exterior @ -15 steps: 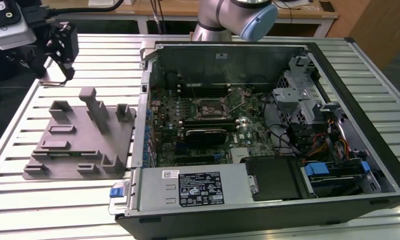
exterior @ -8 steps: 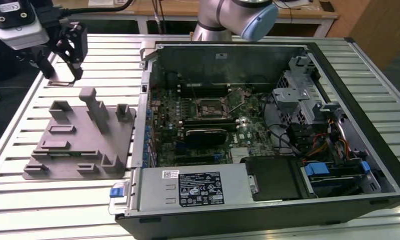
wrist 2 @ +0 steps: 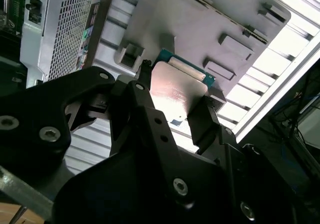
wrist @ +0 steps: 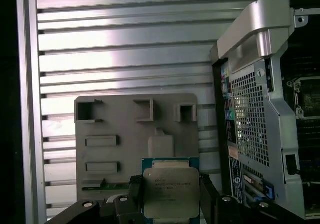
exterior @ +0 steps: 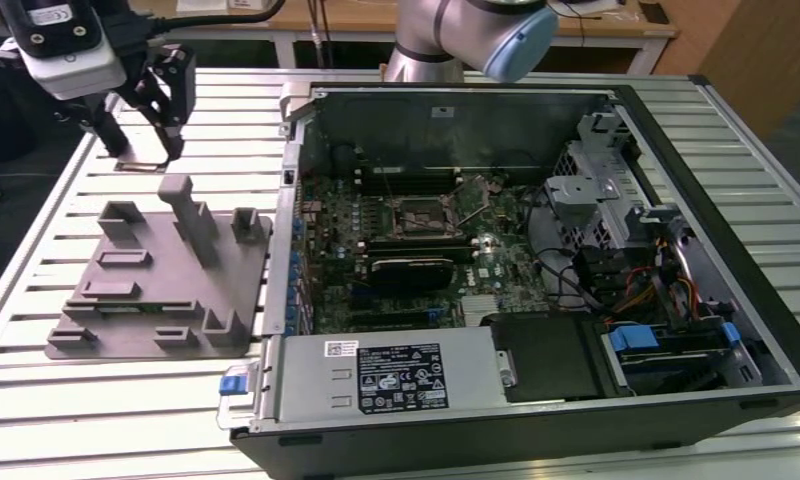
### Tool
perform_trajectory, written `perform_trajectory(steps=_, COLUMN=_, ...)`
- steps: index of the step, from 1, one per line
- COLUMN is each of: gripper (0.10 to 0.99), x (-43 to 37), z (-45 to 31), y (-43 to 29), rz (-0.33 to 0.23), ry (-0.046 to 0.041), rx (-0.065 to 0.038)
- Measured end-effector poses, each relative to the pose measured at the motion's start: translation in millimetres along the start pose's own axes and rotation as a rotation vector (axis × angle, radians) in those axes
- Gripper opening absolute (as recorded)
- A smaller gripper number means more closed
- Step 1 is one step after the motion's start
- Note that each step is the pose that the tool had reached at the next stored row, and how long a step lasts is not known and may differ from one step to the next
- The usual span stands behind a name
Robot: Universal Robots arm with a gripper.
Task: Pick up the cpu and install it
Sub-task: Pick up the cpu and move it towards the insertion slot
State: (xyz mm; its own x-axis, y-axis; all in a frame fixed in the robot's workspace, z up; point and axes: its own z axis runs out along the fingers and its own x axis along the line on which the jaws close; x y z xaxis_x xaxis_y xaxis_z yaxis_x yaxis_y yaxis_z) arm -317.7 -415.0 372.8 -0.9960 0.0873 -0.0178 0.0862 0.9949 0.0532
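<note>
The gripper was clenched on the cpu, with its black fingers pressing two opposite edges and the silvery top plate facing up, as seen in both wrist views. In the exterior view it hung above the slatted table, just beyond the grey fixture plate. The motherboard's black-framed socket sat well apart inside the open computer case.

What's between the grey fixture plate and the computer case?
Just a narrow bare strip of slatted table, seen in the first wrist view between the fixture plate and the computer case. The end effector grips the cpu.
</note>
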Motion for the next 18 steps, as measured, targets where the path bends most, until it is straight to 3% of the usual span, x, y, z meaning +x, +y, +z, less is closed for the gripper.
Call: perform_trajectory(steps=18, gripper=0.541, x=-36.2, z=0.9, y=3.1, rz=0.000, ry=-0.0001, rx=0.000)
